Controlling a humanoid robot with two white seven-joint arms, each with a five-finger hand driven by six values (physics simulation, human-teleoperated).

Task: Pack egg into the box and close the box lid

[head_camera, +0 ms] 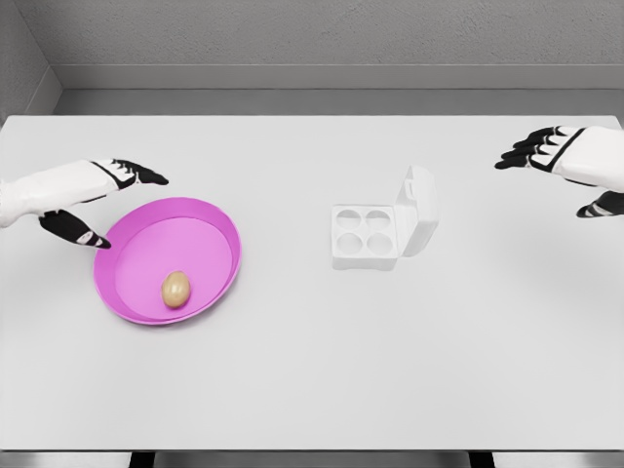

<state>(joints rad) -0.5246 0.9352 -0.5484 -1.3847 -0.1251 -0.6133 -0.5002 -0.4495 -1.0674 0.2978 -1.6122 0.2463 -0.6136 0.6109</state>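
A tan egg (175,289) lies in the pink bowl (210,219), toward its near side. Right of the bowl stands a small white egg box (365,237) with four empty cups; its lid (417,210) is tilted up on the right side. My left hand (102,207) hovers at the bowl's far left rim, fingers spread, holding nothing. At the far right of the table my right hand (565,174) is open too, well away from the box.
The white table (312,370) stretches wide around both objects. A grey wall runs behind its far edge.
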